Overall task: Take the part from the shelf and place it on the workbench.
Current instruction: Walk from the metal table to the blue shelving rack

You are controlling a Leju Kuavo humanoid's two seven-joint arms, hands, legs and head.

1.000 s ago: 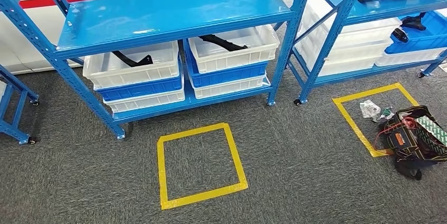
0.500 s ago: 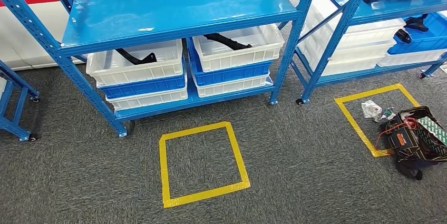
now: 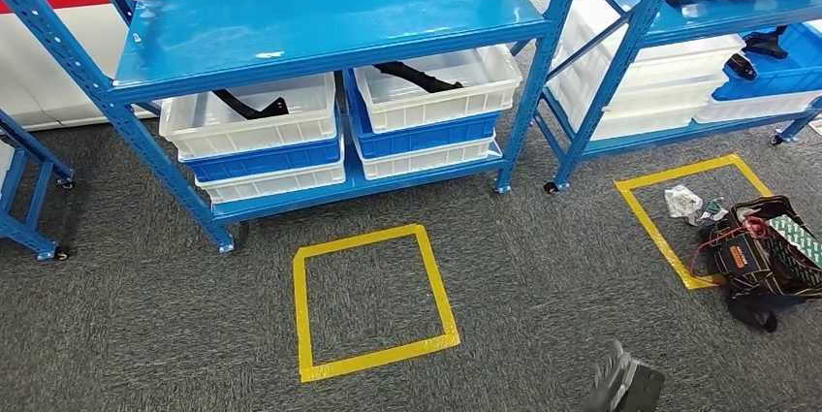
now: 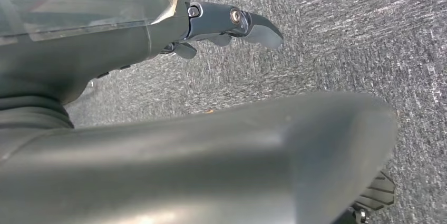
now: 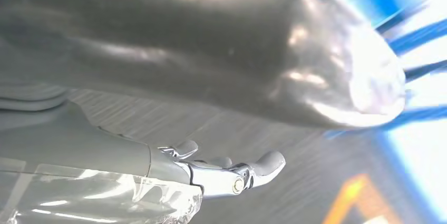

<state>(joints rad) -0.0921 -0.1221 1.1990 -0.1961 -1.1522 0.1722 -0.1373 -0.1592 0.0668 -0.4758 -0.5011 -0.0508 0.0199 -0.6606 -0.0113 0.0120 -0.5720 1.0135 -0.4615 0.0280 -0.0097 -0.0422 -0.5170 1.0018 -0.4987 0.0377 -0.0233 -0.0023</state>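
A blue shelf (image 3: 320, 19) stands ahead of me. On its lower level two white bins sit on blue ones. A black part (image 3: 247, 104) lies in the left bin and another black part (image 3: 417, 75) in the right bin. My right hand (image 3: 625, 388) pokes in at the bottom edge of the head view, high over the carpet and far from the shelf. In the right wrist view the right hand (image 5: 221, 92) has its fingers (image 5: 237, 174) stretched out and holds nothing. My left hand (image 4: 211, 145) hangs over the carpet, its fingers (image 4: 232, 21) apart and empty.
A yellow tape square (image 3: 300, 315) marks the carpet in front of the shelf. A second shelf (image 3: 630, 44) at the right carries more bins and black parts. Beside it a black tool bag (image 3: 766, 257) lies on another yellow square. A third blue rack (image 3: 29, 189) is at the left.
The camera shifted slightly a second ago, then held still. My right hand has come up into the bottom edge of the head view.
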